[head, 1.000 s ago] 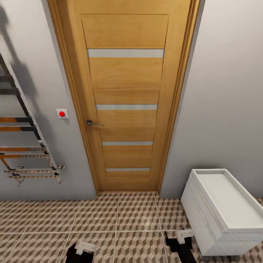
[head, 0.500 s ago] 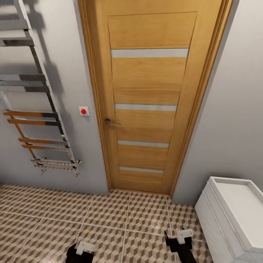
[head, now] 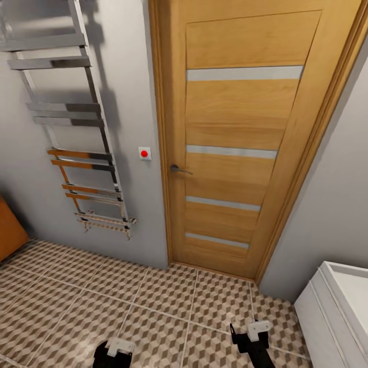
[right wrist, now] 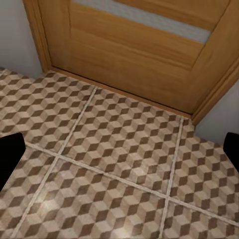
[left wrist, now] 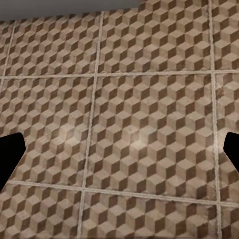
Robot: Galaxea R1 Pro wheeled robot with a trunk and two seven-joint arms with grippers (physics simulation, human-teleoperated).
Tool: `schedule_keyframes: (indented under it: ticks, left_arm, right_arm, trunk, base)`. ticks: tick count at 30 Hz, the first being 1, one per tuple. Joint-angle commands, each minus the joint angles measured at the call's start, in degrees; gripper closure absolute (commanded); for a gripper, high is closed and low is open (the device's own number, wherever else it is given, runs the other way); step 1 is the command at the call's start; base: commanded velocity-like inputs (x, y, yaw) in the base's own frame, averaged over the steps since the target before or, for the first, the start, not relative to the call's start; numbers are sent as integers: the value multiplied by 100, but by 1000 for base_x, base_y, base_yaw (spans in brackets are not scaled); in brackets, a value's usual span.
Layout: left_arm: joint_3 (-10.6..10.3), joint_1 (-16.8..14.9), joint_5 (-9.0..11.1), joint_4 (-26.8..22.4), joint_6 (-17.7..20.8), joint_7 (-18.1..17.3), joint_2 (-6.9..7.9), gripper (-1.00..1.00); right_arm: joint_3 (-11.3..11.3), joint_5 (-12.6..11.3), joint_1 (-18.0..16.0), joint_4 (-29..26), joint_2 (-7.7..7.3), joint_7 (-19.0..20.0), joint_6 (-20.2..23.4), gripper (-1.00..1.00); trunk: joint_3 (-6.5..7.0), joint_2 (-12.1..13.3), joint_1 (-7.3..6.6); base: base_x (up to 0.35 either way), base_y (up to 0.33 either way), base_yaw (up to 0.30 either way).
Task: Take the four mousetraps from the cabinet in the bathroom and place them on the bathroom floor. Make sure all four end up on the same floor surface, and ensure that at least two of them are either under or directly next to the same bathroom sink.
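No mousetraps are in view. An orange-brown corner at the head view's left edge may be the cabinet. The cube-patterned bathroom floor spreads in front of me. Part of the white sink on its white vanity sits at the lower right. My left gripper and right gripper hang low over the tiles. The left wrist view has dark fingertips far apart at its edges with bare floor between them. The right wrist view has wide-spread fingertips too, over tiles by the door's foot.
A closed wooden door with a metal handle faces me. On the grey wall to its left are a red button and a chrome towel rail. The vanity stands close to my right arm.
The camera has swung left, so the whole picture slid right: the door and towel rail shifted right, the sink slipped mostly off the right edge, and the orange-brown corner came in at left.
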Motion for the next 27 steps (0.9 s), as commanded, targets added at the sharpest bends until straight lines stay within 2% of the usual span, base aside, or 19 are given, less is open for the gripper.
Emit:
schedule_keyframes:
  ticks: [1,19,27]
  left_arm:
    - [-48,-11,32,27,-35,11,-12,-100]
    - [-48,-11,34,27,-33,12,-19,-100]
    - [-48,-11,34,27,-33,12,-19,-100]
  right_arm:
    - [52,-48,-5,4,-1,-16,-18,-100]
    - [52,-48,-5,4,-3,-16,-18,-100]
    - [52,-48,-4,4,-3,-16,-18,-100]
  trunk:
    - [-12,-12,3]
    - [-12,-12,3]
    - [-12,-12,3]
  base:
    - [0,0,285]
    - [3,0,286]
    - [154,0,285]
